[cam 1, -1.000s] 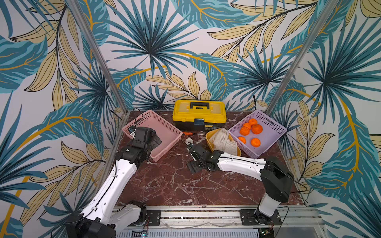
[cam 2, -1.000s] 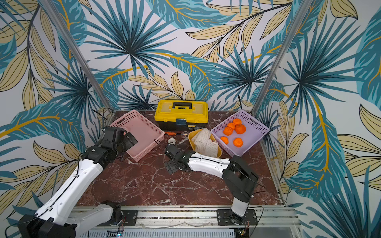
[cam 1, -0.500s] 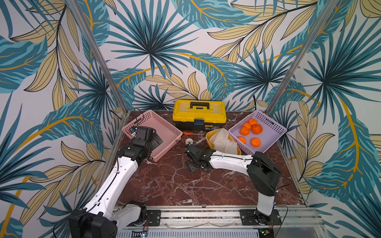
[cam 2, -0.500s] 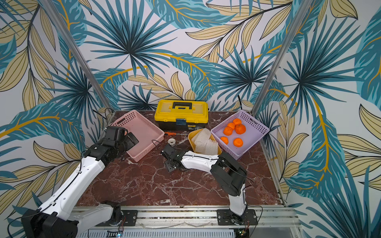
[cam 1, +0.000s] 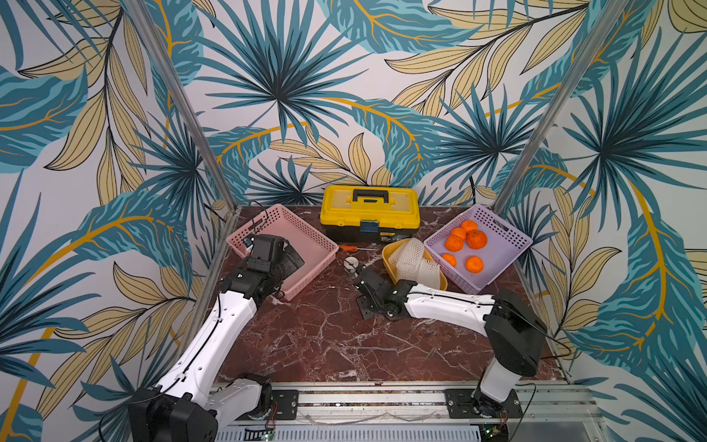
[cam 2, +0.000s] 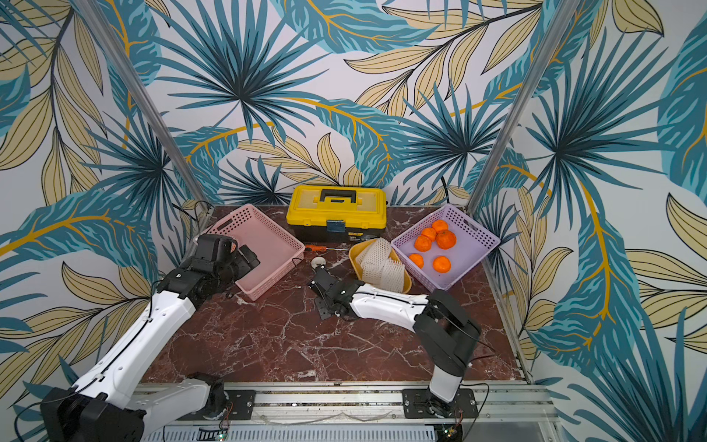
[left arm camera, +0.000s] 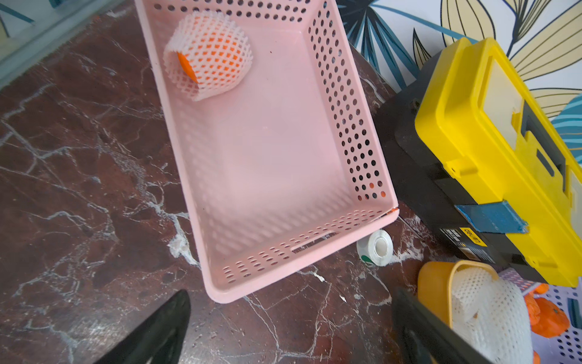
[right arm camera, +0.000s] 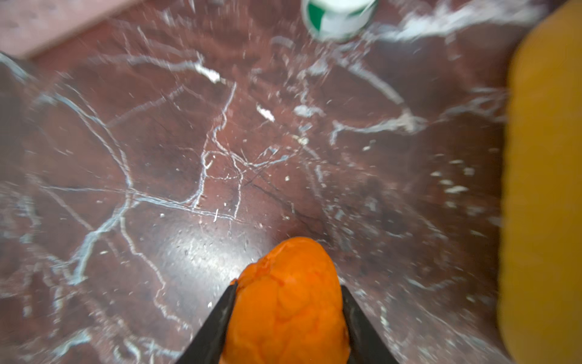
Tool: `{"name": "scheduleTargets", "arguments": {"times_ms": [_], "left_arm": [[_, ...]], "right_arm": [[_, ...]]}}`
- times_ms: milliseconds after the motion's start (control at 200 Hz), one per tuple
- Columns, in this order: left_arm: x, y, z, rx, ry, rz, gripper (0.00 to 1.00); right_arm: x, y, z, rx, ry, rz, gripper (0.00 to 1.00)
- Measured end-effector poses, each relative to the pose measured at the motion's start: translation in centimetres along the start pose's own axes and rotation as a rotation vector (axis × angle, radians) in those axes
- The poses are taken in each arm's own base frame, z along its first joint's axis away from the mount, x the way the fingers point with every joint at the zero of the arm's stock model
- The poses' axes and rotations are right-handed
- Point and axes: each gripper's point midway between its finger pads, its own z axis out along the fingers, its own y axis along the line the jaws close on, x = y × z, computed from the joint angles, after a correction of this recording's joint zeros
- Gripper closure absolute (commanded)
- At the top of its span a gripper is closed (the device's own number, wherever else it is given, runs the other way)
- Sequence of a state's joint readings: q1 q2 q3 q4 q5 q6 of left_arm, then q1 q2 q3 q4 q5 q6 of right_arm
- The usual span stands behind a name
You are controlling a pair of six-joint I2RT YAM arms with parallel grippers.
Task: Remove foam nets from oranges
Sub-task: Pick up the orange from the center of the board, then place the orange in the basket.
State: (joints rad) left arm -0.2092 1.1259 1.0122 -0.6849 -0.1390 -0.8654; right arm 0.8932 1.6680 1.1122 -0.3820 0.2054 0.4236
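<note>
A netted orange (left arm camera: 208,55) lies in a corner of the pink basket (left arm camera: 277,141), with the left gripper (left arm camera: 291,294) spread wide above the basket. At centre, near the tape roll (cam 1: 351,263), the right gripper (right arm camera: 288,285) pinches a bare orange (right arm camera: 286,315) over the marble surface (cam 1: 325,344). Empty foam nets (cam 1: 413,260) fill the yellow bowl (cam 1: 387,257). Six oranges (cam 1: 476,240) sit in the purple basket (cam 1: 497,264).

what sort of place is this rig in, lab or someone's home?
Likely a staged robot test cell, not a home: marble-look tabletop enclosed by leaf-print backdrop panels, with an aluminium rail along the front edge.
</note>
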Motion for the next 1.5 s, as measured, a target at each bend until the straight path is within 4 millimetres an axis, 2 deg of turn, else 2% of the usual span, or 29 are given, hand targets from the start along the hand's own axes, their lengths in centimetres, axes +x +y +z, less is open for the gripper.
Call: {"name": "scheduleTargets", "arguments": {"times_ms": [70,135,245,286,386,466,566,661,761,892,992,1087,1192,1337,1387,1498], "left_arm": [[0.8,-0.8,0.3,0.051,0.039,0.012,0.01],[1.5,-1.7,0.3,0.102,0.078,0.031,0.01],[2.0,-3.2,0.1,0.18,0.112,0.058,0.0],[2.1,-3.5,0.0,0.2,0.118,0.065,0.01],[2.3,-4.3,-0.2,0.238,0.134,0.079,0.0],[2.6,-4.8,-0.3,0.263,0.144,0.095,0.01],[2.9,-5.2,-0.4,0.282,0.151,0.111,0.01],[3.1,-5.4,-0.5,0.287,0.156,0.116,0.0],[3.1,-5.3,-0.5,0.281,0.151,0.119,0.01],[3.0,-5.2,-0.4,0.269,0.14,0.12,0.01],[2.9,-5.1,-0.3,0.263,0.133,0.121,0.01],[2.9,-5.1,-0.3,0.262,0.133,0.131,0.01],[3.0,-5.1,-0.1,0.259,0.135,0.141,0.0],[3.1,-4.9,0.2,0.251,0.142,0.156,0.0],[3.2,-4.9,0.4,0.247,0.146,0.161,0.01],[3.4,-4.7,0.9,0.234,0.157,0.17,0.01]], "right_arm": [[-1.9,-1.7,-2.7,-0.019,-0.088,0.069,0.69],[-4.1,-4.6,-5.6,-0.022,-0.193,0.168,0.68],[-6.5,-12.6,-10.4,0.051,-0.365,0.373,0.65],[-6.8,-15.8,-11.9,0.097,-0.412,0.445,0.65],[-6.7,-22.1,-14.2,0.199,-0.474,0.586,0.63],[-5.8,-26.6,-14.8,0.263,-0.485,0.694,0.62],[-4.1,-31.9,-14.6,0.332,-0.478,0.835,0.6],[-2.1,-36.7,-13.1,0.389,-0.45,0.962,0.57],[0.1,-40.6,-10.9,0.443,-0.408,1.068,0.57],[1.7,-44.3,-9.6,0.523,-0.381,1.133,0.53],[0.7,-46.6,-9.3,0.57,-0.393,1.132,0.48],[-0.4,-48.0,-9.3,0.595,-0.42,1.113,0.42],[-0.7,-48.7,-9.0,0.611,-0.421,1.099,0.37],[-0.9,-49.1,-8.5,0.615,-0.408,1.082,0.17],[-1.0,-49.1,-8.9,0.613,-0.421,1.086,0.11],[-1.5,-47.9,-10.6,0.585,-0.487,1.067,0.09]]}}
